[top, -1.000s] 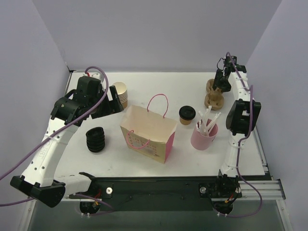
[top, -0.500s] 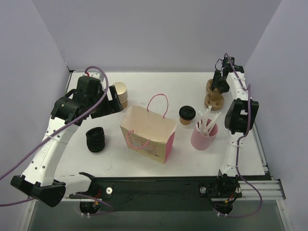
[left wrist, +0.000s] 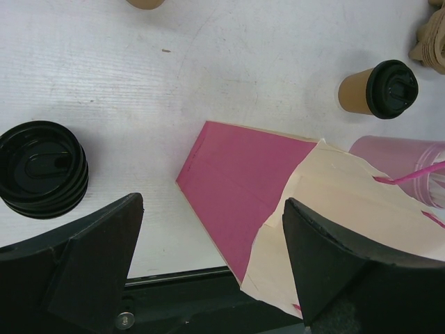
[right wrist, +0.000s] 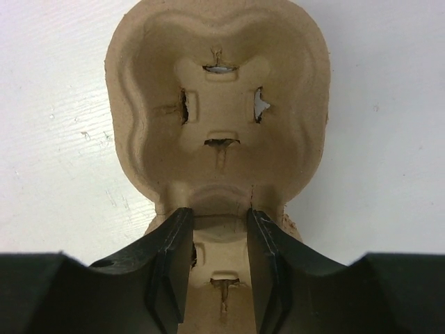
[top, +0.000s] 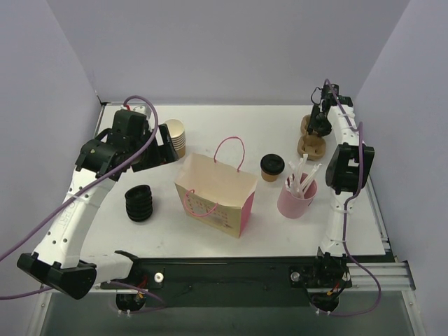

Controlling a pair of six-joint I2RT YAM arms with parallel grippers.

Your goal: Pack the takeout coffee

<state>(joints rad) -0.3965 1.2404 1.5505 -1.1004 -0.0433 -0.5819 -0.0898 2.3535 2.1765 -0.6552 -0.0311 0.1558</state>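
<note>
Right wrist: my right jaws straddle the ridge of the cup carrier (right wrist: 217, 139), and I cannot tell if they grip; left jaws gape empty. The coffee (top: 271, 166) waits on the counter (top: 210, 126) beside the bag (top: 215, 192). I judge we're fetching the carrier: next, clamp firmly and lift.

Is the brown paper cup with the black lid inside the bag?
No, the black-lidded brown paper cup stands outside, beside the pink-and-cream paper bag.

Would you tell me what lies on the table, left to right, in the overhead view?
Black lids, stacked paper cups, paper bag, lidded coffee cup, pink cup of straws.
</note>
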